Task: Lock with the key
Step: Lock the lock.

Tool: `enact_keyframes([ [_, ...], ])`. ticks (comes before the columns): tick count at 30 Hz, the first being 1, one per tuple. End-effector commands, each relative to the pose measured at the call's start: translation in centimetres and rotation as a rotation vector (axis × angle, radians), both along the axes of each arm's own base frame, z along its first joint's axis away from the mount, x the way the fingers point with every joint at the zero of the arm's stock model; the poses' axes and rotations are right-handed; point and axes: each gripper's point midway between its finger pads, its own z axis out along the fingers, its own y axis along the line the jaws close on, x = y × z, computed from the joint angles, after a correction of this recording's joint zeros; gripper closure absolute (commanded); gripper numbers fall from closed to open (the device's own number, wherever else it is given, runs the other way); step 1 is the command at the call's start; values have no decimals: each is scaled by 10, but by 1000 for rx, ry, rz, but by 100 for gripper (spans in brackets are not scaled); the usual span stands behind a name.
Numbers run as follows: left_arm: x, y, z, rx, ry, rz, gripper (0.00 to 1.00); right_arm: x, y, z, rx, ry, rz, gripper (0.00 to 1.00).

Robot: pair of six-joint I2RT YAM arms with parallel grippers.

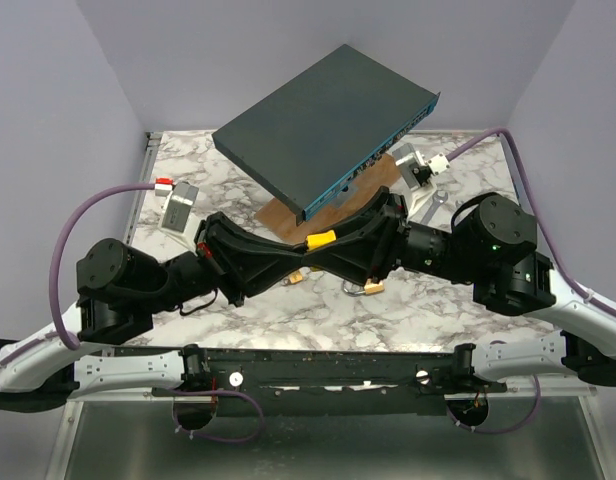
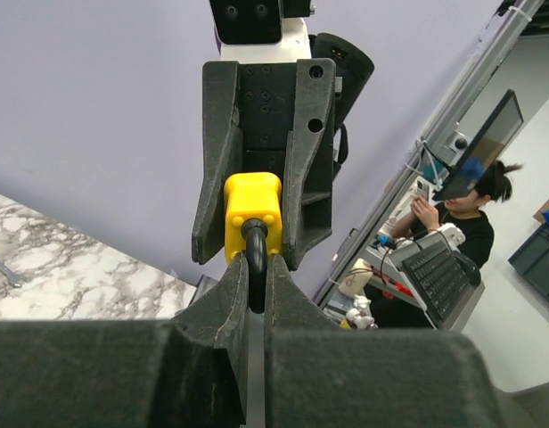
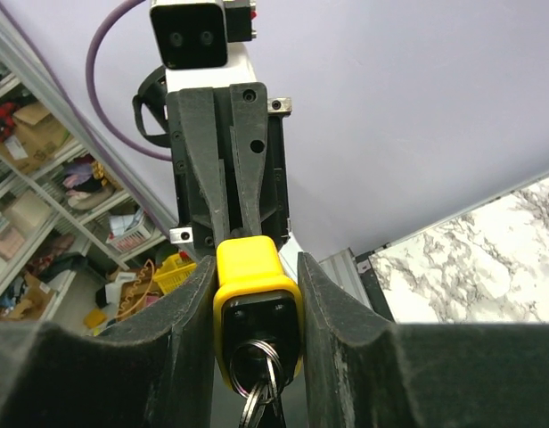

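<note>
**Fig.** The yellow padlock [image 1: 321, 239] is held mid-frame in the top view, above the marble counter [image 1: 438, 300]. Its body is clamped in the right claw [image 3: 255, 299], with the key ring [image 3: 259, 367] hanging at its lower face. The black shackle [image 2: 255, 242] is pinched in the left claw [image 2: 255, 281], presumably so the body is braced for locking.

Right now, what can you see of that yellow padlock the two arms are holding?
The yellow block-shaped padlock looks plastic-coated, with rounded corners. It sits off the marble table, between the two arms. The right fingers clamp its body from both sides, while the left fingers pinch its black shackle. A metal key ring hangs at its keyhole end; the key itself is hidden.
</note>
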Motion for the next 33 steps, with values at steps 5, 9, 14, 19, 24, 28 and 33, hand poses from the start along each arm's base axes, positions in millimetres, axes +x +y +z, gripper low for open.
enact_keyframes([
  [5,-39,-70,-200,615,214,-332,100,57,81,-161,-317,177,-223,99],
  [9,-34,-68,-200,589,223,-333,100,61,73,-163,-329,174,-263,99],
  [14,-21,-51,-178,529,147,-240,100,61,57,-141,-304,136,-277,99],
  [19,-14,-23,-130,375,26,-151,100,48,38,-110,-235,53,-222,63],
  [24,-20,3,-96,293,-62,-132,100,22,17,-80,-150,-65,-101,33],
  [28,-26,18,-84,258,-97,-134,100,11,-4,-70,-118,-140,-74,20],
  [33,-24,35,-80,265,-108,-97,100,-11,-34,-64,-91,-221,6,12],
])
